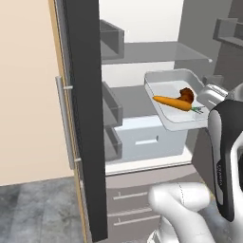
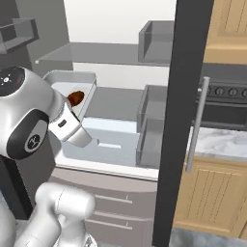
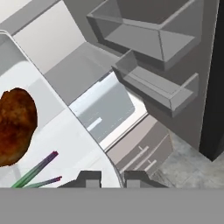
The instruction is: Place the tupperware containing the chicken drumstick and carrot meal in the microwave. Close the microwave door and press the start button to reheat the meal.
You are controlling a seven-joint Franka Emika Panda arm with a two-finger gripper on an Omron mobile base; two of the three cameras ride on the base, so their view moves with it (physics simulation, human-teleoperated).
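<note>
The tupperware hangs tilted in the air in front of the open fridge's middle shelf. In it lie the orange carrot and the dark brown chicken drumstick. My gripper holds the tray's right rim. In the hand view the tupperware rim runs down between the two fingertips of the gripper, which is shut on it; the drumstick and the carrot's green top lie to the left. From the right base view my arm hides much of the tupperware and drumstick. The microwave and its door are out of view.
The open fridge door stands edge-on to the left of the tray, with door bins on its inner side. A pale drawer sits below the tray. A black oven with knobs stands to the fridge's right, over wooden cabinets.
</note>
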